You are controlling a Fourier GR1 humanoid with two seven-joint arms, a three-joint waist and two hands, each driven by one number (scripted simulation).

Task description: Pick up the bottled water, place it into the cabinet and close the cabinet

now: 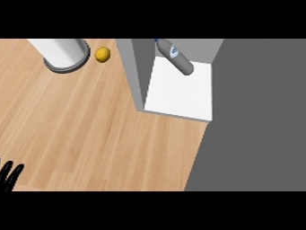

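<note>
At the lower left corner of the head view, one black hand (2, 176) shows only its fingers (9, 173), straight, pointing up and slightly spread, holding nothing and resting over the wooden counter (82, 130); this is the left hand, and the right hand does not show. Far from those fingers, up and to the right, stands one open cabinet (142, 76) with a grey side wall and a white shelf floor (181, 92). One bottled water (176, 57) lies inside it, at the back of that white floor, and it is the only thing in the cabinet. Its long axis runs on a slant from upper left to lower right; a blue cap end points toward the upper left, toward the cabinet's back, and the darker base end points down and right, toward the cabinet's opening. A white and blue label shows near the cap end. Left of the cabinet, on the counter, sits one small yellow fruit (102, 54), just beside one tall white cylinder with a grey round base (66, 54); whether the two touch I cannot tell. A broad flat grey surface (268, 126) fills the right side.
</note>
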